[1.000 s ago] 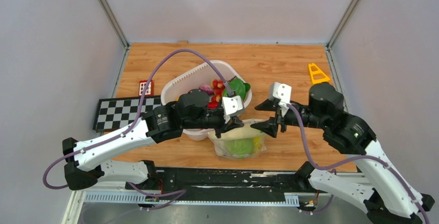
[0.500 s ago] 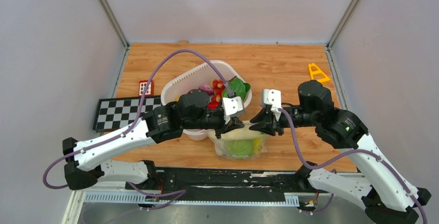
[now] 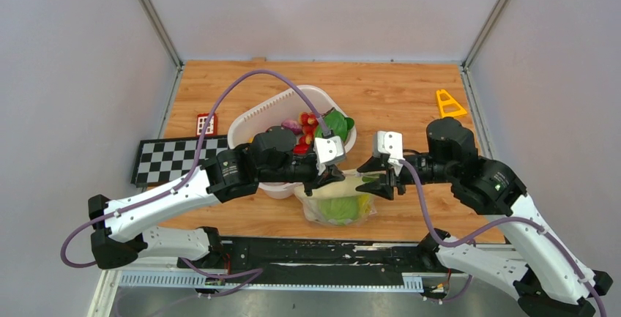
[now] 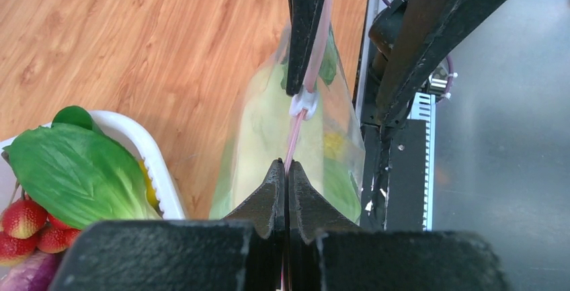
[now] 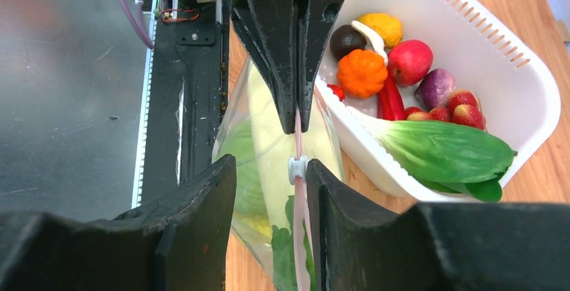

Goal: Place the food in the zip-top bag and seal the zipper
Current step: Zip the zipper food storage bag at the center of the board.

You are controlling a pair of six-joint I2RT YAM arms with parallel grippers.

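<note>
The zip-top bag (image 3: 340,203) stands on the table in front of the white tub (image 3: 249,121), with yellow cabbage and green leaves inside (image 5: 269,150). My left gripper (image 4: 288,167) is shut on the pink zipper (image 4: 296,126) at the bag's left end. My right gripper (image 5: 272,163) is open and straddles the zipper, its right finger (image 5: 336,197) against the white slider (image 5: 296,169). The slider also shows in the left wrist view (image 4: 304,103). More food (image 5: 361,72) lies in the tub (image 5: 538,82): orange, red, purple pieces, strawberries and a green leaf (image 5: 443,150).
A checkered board (image 3: 172,157) lies left of the tub and a small red card (image 3: 206,123) behind it. A yellow triangle (image 3: 448,103) lies at the far right. The black rail at the table's near edge (image 3: 322,251) runs just below the bag.
My right gripper has moved down to the bag's top edge and now straddles the zipper at the slider. My left gripper has stayed shut on the zipper.
</note>
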